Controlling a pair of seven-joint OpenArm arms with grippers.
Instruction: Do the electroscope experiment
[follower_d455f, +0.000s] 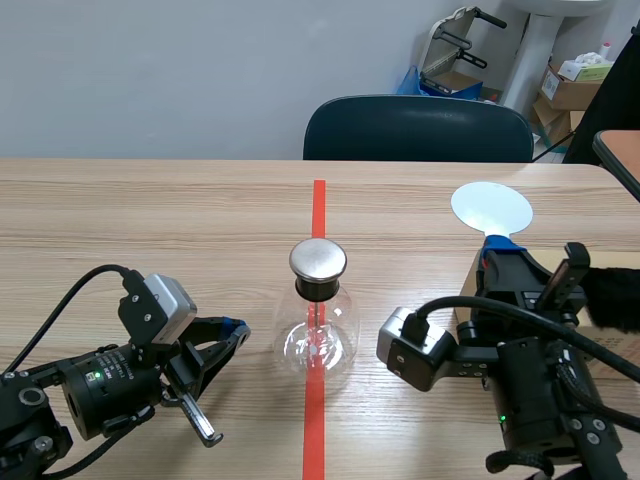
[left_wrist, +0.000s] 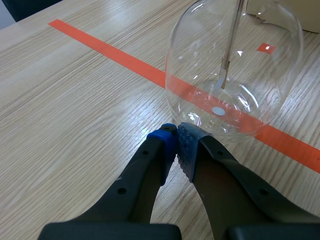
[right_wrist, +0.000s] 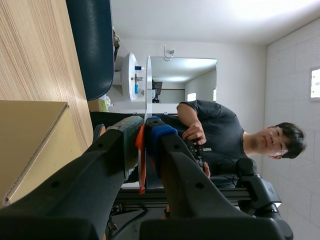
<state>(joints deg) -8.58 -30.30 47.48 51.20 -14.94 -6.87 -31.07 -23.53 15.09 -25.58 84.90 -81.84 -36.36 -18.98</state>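
Scene view: the electroscope (follower_d455f: 318, 335), a clear glass bulb with a round metal cap (follower_d455f: 318, 260), stands upright on the orange-red tape line (follower_d455f: 314, 430) in the middle of the table. The left gripper (follower_d455f: 237, 330) lies low at its nine o'clock, just beside the glass, fingers together. At its two o'clock the right gripper (follower_d455f: 500, 250) holds up a white disc (follower_d455f: 491, 207). A dark chair (follower_d455f: 418, 128) stands at twelve

Left wrist view: the blue pads (left_wrist: 165, 142) meet on nothing. The electroscope bulges at the gripper's one o'clock, very near, with a thin rod (left_wrist: 230, 50) hanging inside

Right wrist view: the fingers are clamped on the disc's orange handle (right_wrist: 142, 172), with the disc edge-on ahead. A cardboard box (right_wrist: 30, 135) lies at the gripper's nine o'clock and a person (right_wrist: 215, 135) is at three
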